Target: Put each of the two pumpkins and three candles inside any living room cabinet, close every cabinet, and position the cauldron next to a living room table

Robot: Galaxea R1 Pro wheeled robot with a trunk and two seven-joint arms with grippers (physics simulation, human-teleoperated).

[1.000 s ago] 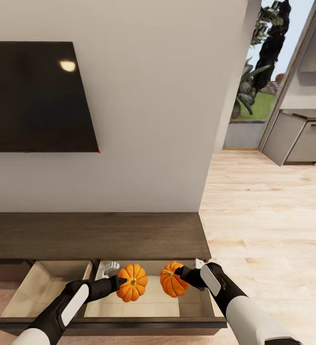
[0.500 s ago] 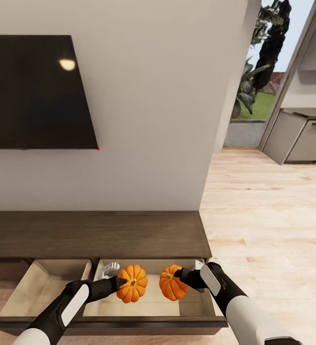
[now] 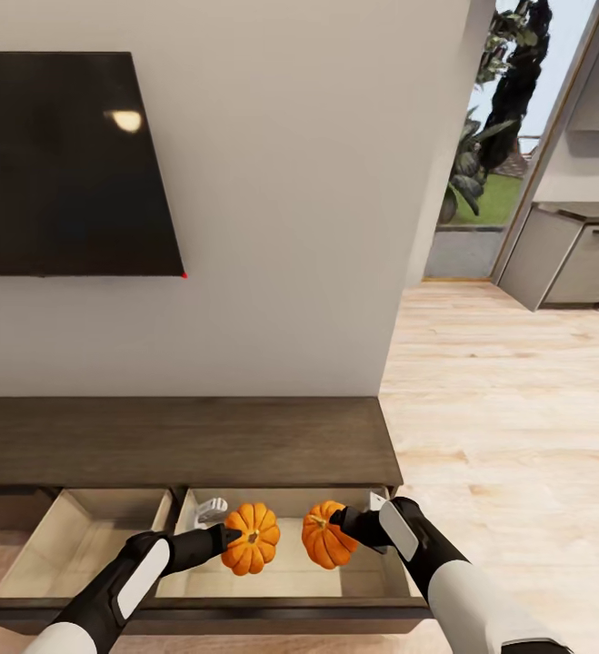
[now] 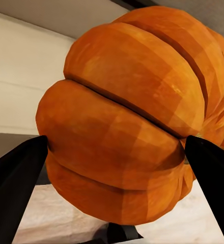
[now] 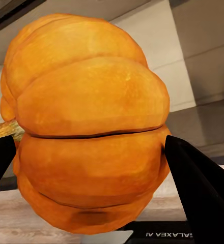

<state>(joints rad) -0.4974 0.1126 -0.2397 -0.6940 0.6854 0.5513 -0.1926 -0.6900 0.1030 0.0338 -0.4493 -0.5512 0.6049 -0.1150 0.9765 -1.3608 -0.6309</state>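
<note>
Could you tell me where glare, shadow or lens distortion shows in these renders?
Head view: a soft lamp reflection glares on the black TV, and the wall edge leans from the wide lens. Left wrist view: the left pumpkin looms faceted and unevenly lit. Right wrist view: the right pumpkin is shaded underneath.

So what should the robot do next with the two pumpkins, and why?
Probably lower both and let go. The left gripper holds one pumpkin and the right gripper the other pumpkin, both already over the open drawer of the cabinet.
</note>
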